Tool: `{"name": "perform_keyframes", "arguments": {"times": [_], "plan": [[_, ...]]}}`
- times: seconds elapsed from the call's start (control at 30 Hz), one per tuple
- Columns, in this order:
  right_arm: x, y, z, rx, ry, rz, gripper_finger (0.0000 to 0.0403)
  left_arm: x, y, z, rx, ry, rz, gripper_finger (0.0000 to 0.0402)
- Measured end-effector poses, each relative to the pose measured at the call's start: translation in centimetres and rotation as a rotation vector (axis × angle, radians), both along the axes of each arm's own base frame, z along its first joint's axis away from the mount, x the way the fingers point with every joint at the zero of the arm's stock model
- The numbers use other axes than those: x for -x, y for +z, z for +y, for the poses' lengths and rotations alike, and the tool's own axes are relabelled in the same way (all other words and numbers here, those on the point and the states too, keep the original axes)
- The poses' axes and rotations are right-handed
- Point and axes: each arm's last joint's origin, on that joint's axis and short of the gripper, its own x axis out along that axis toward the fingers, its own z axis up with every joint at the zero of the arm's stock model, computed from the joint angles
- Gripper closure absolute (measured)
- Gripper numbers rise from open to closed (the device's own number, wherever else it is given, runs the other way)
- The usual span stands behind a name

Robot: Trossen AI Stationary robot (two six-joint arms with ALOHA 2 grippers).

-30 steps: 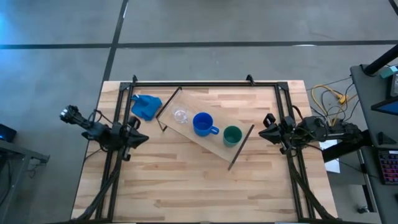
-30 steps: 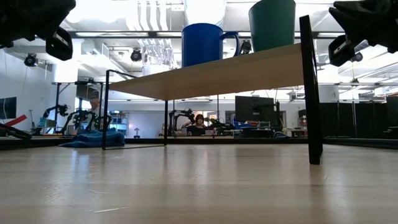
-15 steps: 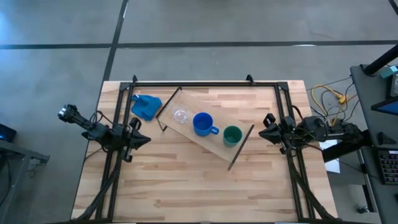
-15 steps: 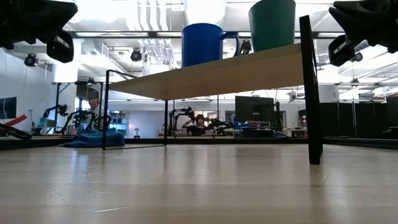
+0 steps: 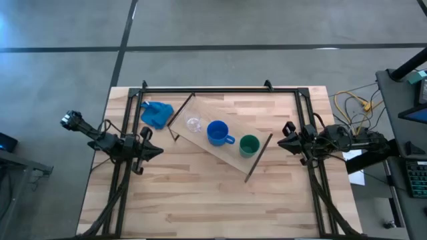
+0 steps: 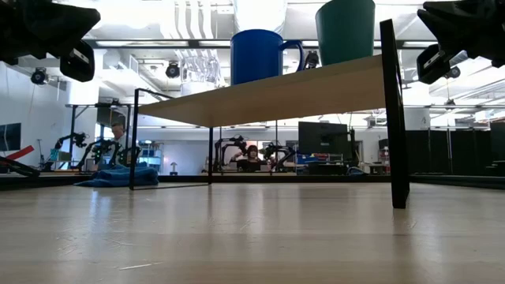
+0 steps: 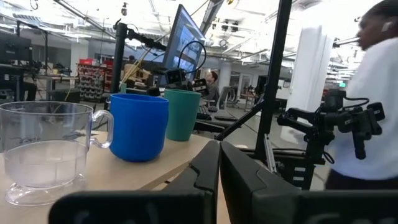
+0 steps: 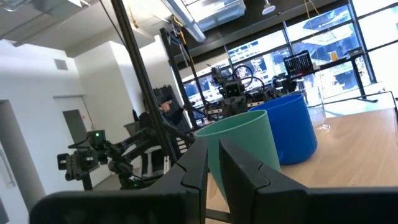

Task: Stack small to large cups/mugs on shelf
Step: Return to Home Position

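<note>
The shelf (image 5: 230, 156), a light-wood plank on dark rod frames, stands slantwise mid-table, raised above it (image 6: 276, 95). In a row on its top, each on its base: the clear glass cup (image 5: 194, 124), the blue mug (image 5: 217, 132) and the green cup (image 5: 249, 145). My left gripper (image 5: 157, 151) hovers shut and empty left of the shelf, facing the glass cup (image 7: 43, 152). My right gripper (image 5: 281, 141) hovers shut and empty right of the shelf, facing the green cup (image 8: 242, 149).
A crumpled blue cloth (image 5: 157, 113) lies on the table at the far left, beside the shelf's left end. A dark frame (image 5: 220, 89) runs along the table's far and side edges. A person in white (image 7: 373, 93) stands beyond the table.
My left gripper has shifted a little toward the table's near edge and sunk slightly in the low view. The cups and the shelf have stayed where they were.
</note>
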Motion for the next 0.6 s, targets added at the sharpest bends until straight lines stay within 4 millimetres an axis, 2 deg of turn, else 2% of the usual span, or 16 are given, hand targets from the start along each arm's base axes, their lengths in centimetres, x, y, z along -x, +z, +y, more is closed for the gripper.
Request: {"name": "perform_keyframes", "arguments": {"times": [0.6], "plan": [[0.00, 0.01, 0.00, 0.000, 0.000, 0.000, 0.0367, -0.08, -0.11, -0.05, -0.006, -0.001, 0.010, 0.0402]]}}
